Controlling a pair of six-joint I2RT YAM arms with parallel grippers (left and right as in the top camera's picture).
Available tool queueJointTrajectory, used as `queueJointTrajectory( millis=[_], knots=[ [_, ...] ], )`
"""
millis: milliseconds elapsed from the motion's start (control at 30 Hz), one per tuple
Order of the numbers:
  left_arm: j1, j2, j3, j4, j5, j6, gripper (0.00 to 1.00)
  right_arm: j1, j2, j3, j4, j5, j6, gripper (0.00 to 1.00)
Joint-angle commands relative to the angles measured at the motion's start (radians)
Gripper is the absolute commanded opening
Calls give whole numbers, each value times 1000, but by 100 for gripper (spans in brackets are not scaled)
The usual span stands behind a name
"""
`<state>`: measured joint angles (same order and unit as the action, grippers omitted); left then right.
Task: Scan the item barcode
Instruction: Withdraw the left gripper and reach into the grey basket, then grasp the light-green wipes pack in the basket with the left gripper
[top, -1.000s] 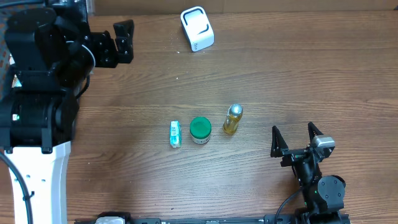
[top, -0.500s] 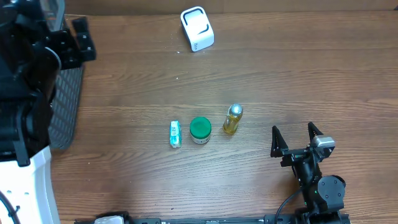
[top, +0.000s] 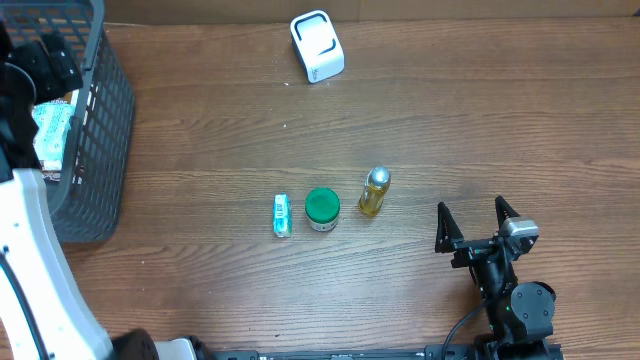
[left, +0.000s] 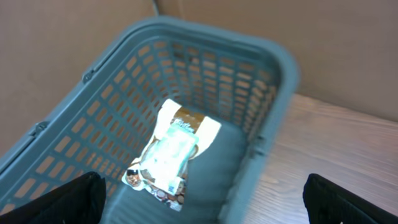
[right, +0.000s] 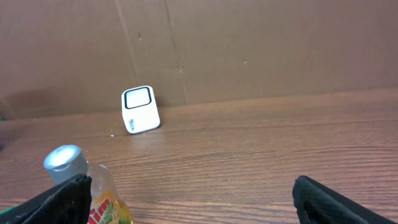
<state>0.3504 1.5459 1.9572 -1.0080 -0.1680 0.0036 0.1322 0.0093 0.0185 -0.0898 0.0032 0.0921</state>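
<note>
- Left tool (left: 214, 202) hangs above the basket (left: 267, 57) at the desk's (top: 500, 120) 10 o'clock edge; its fingers are spread wide apart at the lower corners of the wrist view and nothing is gripped between them.
- Right tool (top: 473, 226) hovers at about 4 o'clock above the desk, with its fingers also wide apart and empty. They point toward 12 o'clock.
- The scanner (top: 317, 46), a white box with a dark-rimmed window, stands at 12 o'clock near the desk's far edge, well apart from both tools. In the right wrist view it sits in front of a brown cardboard wall.
- Three items lie in a row near the desk's centre, none of them touching:
  - the jar (top: 322, 209) with a green lid is in the middle;
  - the bottle (top: 374, 192), yellow with a silver cap, is at the jar's 2 o'clock and stands upright;
  - the tube (top: 282, 215), small, white and green, lies flat at the jar's 9 o'clock.
- The bottle is the item nearest the right tool, at its 10 o'clock, and shows at the lower left of the right wrist view.
- A pouch (left: 174, 155), white and brown, lies flat on the floor of the grey-blue basket, directly below the left tool; its print is too blurred to read.
</note>
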Motion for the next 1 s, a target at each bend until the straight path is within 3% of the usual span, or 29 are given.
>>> queueJointTrajectory(
  millis=[0, 133, 333, 600, 967],
  knots=[
    [35, 73, 15, 24, -6, 24, 100, -3, -5, -11, 5, -6, -7, 100],
    [59, 156, 15, 41, 70, 86, 99, -3, -5, -11, 5, -6, -7, 100],
    [87, 281, 15, 70, 47, 171, 100, -3, -5, -11, 5, -6, -7, 100],
    [195, 400, 15, 134, 47, 178, 100, -3, -5, -11, 5, -6, -7, 100],
    [229, 592, 15, 185, 96, 354, 100, -3, -5, -11, 5, -6, -7, 100]
  ],
)
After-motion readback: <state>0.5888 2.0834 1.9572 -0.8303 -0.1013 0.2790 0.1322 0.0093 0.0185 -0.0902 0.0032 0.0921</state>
